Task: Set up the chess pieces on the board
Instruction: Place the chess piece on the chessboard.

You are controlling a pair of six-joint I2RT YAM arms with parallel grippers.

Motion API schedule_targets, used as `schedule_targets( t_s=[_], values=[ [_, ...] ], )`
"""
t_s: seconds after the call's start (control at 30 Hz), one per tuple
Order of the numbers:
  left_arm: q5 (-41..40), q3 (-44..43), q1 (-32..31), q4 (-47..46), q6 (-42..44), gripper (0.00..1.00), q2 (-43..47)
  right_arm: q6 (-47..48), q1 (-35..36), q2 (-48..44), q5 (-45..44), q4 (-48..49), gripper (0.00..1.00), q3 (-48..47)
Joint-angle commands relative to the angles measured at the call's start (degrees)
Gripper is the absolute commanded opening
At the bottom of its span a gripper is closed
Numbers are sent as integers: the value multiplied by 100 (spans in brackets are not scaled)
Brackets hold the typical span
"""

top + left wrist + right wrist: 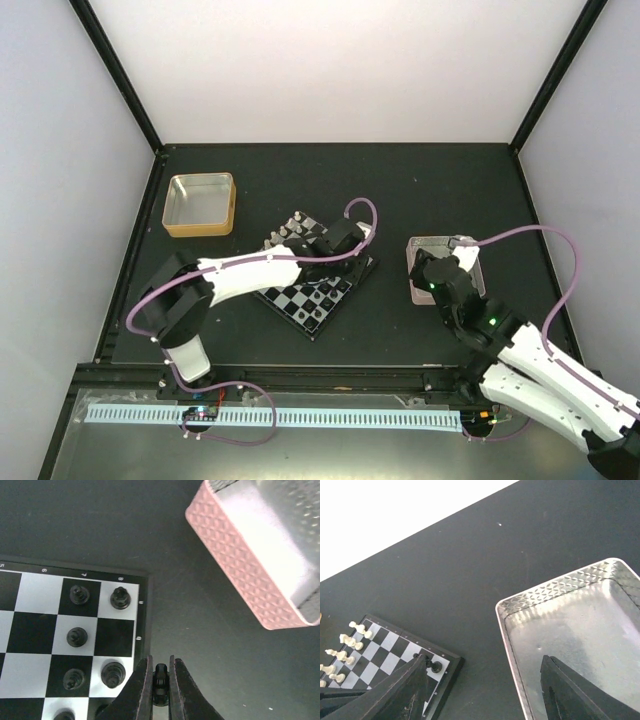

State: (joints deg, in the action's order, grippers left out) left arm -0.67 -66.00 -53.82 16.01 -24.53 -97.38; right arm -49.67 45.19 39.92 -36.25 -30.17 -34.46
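A black chess piece [160,674] is being clamped between the jaws of the left gripper [160,662], just at the rim of the board [35,587]. The right gripper [482,669] is being held with its jaws wide apart above the metal tray [555,591].

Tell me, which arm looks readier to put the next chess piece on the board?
Left. The left pincer grips a black piece at the edge of the board; the right pincer hangs open over the tray, holding nothing.
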Motion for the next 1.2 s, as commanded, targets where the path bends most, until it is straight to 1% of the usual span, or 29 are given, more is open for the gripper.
schedule_targets(
  t_s=[0.0, 0.2, 0.43, 0.53, 1.17],
  values=[
    [-504, -500, -23, 407, 72, 2, -433, -326, -36, -309, -414, -331, 64, 253],
    [-514, -754, -15, 485, -36, 2, -841, -342, -33, -544, -421, -374, 65, 358],
    [-860, -958, -6, 578, 28, 4, -1119, -332, -33, -598, -361, -346, 66, 411],
    [-876, -1013, 20, 568, 65, 5, -1230, -332, -41, -612, -332, -339, 66, 430],
    [-857, -1080, 39, 307, 322, 10, -1498, -304, -42, -522, -290, -314, 69, 431]
  ],
)
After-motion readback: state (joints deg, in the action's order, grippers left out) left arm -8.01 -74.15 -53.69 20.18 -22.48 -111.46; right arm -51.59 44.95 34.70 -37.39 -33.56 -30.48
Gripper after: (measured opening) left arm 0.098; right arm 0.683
